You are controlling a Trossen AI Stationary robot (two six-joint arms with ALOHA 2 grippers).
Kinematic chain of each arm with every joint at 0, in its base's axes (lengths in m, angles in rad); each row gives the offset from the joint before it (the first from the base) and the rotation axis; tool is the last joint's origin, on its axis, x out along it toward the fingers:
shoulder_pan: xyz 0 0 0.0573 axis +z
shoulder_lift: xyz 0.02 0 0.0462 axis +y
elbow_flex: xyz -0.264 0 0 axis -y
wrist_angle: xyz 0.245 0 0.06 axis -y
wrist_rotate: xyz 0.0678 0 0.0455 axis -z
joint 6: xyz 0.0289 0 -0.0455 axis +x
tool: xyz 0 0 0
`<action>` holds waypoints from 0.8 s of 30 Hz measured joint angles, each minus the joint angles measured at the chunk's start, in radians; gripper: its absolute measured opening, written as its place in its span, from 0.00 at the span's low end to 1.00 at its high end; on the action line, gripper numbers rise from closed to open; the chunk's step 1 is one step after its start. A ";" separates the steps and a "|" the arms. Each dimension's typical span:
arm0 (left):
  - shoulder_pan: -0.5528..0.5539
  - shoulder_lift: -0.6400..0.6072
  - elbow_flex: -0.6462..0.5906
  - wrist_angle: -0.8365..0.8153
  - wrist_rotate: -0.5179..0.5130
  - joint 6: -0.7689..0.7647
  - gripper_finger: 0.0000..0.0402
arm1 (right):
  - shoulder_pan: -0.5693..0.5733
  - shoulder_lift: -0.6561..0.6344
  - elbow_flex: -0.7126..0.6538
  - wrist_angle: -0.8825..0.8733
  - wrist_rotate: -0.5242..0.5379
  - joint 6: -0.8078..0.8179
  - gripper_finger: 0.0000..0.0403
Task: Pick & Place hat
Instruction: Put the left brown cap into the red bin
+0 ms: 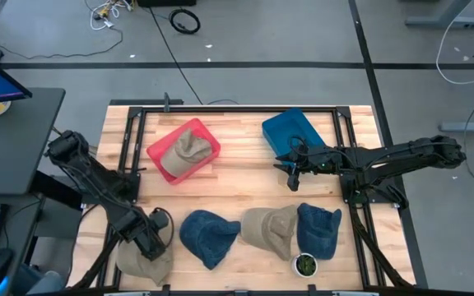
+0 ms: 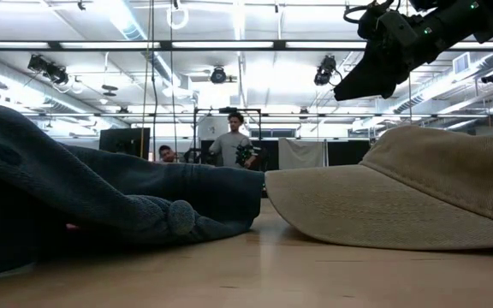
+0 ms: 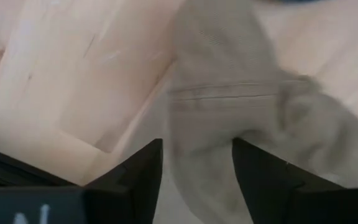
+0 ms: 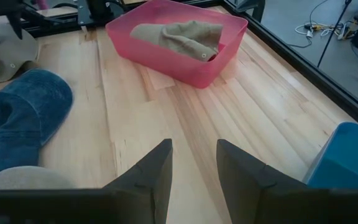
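Tan hat (image 3: 229,124) lies between left gripper's (image 3: 197,180) parted jaws; one hat sits binned (image 1: 183,152), four remain on tabletop (image 1: 237,185).

pale striped wood table (image 1: 245,177). a pink bin (image 1: 164,152) with a tan hat (image 1: 192,148) in it, a blue bin (image 1: 289,130) beside. along the near edge: tan hat at the corner (image 1: 144,261), dark blue hat (image 1: 207,234), tan cap (image 1: 270,229), another blue hat (image 1: 319,229). black arms, grey floor.
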 joint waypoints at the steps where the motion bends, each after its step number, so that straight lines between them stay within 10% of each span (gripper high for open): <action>1: 0.000 0.000 -0.012 -0.001 -0.002 0.011 0.52 | 0.000 0.000 0.000 0.000 0.000 0.000 0.32; 6: -0.002 0.000 -0.055 0.091 -0.087 0.139 0.46 | 0.000 0.000 0.000 0.005 0.002 0.000 0.32; 13: 0.010 0.000 -0.055 0.160 -0.174 0.208 0.04 | 0.000 0.000 0.000 0.007 0.003 0.000 0.32; 24: 0.027 -0.002 0.085 -0.097 -0.365 0.032 0.02 | 0.000 0.000 0.000 0.008 0.003 0.000 0.32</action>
